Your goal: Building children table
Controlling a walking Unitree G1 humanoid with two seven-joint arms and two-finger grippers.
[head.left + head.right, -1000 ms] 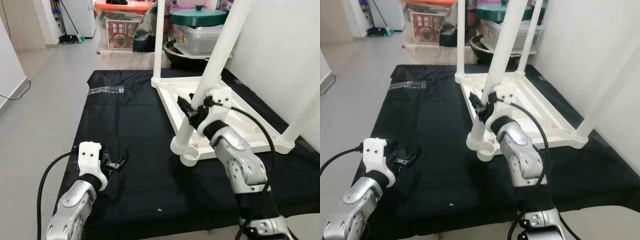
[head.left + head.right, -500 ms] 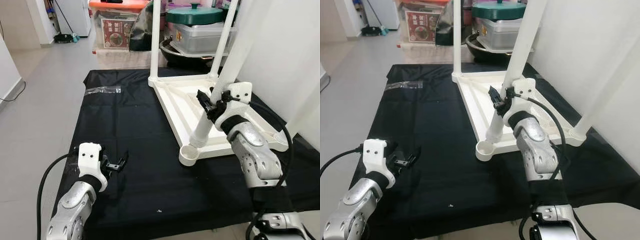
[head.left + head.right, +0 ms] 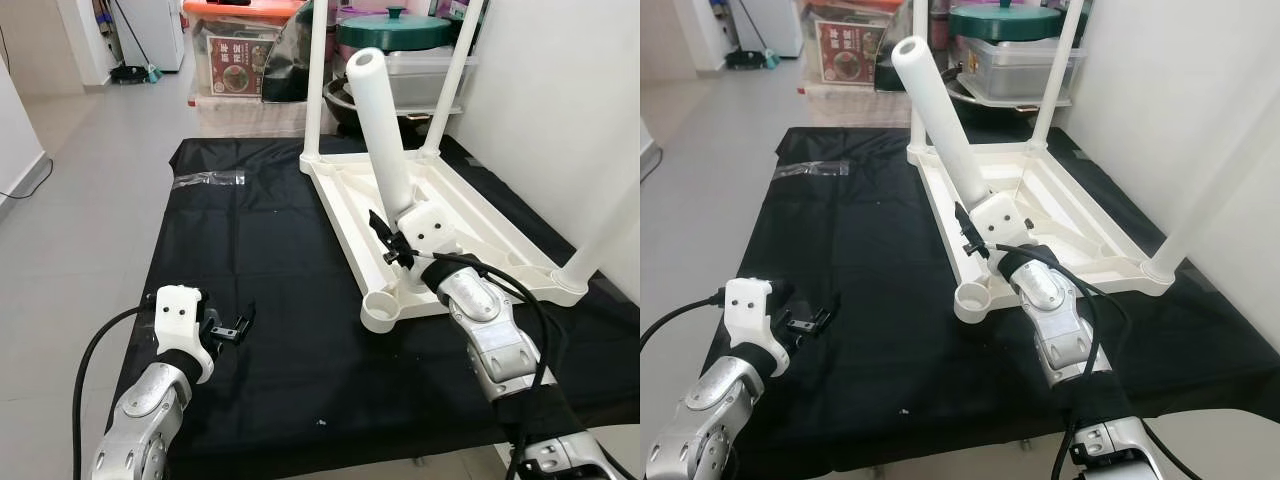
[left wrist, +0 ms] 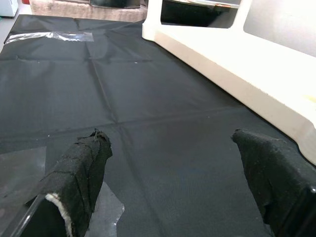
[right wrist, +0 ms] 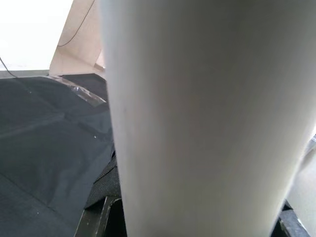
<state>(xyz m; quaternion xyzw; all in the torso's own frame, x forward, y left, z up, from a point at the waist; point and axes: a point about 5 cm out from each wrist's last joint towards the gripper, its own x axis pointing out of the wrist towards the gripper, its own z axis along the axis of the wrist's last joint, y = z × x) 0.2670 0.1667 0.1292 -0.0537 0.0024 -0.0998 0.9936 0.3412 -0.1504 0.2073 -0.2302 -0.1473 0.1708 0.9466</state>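
1. White plastic makes up the upturned children's table top (image 3: 470, 215), which is laid flat on a black cloth sheet (image 3: 260, 260) spread over a table on the grey floor; it is seen at about 2 o'clock of the sheet's middle in the head views.
2. Three round white legs (image 3: 318, 75) are stood up from its corners, and one empty round corner socket (image 3: 380, 311) is seen at the table top's 7 o'clock corner.
3. A fourth white cylindrical table leg (image 3: 382, 150) is clamped between the fingers of the right gripper (image 3: 392, 245), with its free end tilted towards 11 o'clock and its lower end just above the table top, beside the empty socket.
4. The left gripper (image 3: 232, 328) is held with its fingers spread and nothing between them, low over the cloth at 7 o'clock.
5. A strip of clear tape (image 3: 208, 180) is seen on the cloth at 11 o'clock.
6. Storage boxes and a green-lidded pot (image 3: 395, 30) are stacked beyond the sheet at 12 o'clock.
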